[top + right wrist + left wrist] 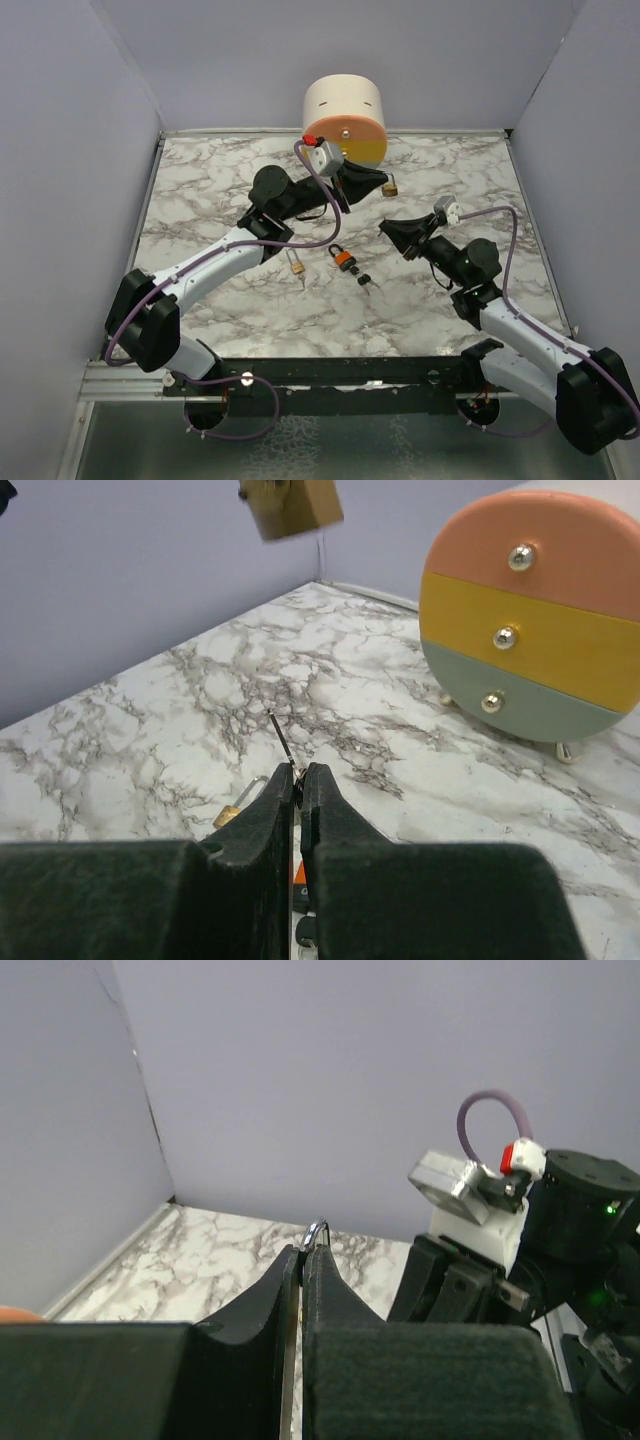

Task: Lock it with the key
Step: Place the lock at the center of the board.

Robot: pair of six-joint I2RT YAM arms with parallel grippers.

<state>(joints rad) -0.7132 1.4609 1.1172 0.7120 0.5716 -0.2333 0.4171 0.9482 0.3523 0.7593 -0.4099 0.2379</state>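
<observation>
Marble bench (200,190) below, round three-drawer cabinet (345,115) at the back. The left end effector (378,182) is up by that cabinet, clamped tight on the shackle of a hanging brass padlock (390,188). The right end effector (390,231) hovers mid-bench, jaws pressed together; a thin dark sliver shows at its tips. On the bench there's an orange padlock (343,259) and a second brass padlock (296,264). And the key (366,281)? It is that thin sliver, held in the right end effector's tips.
</observation>
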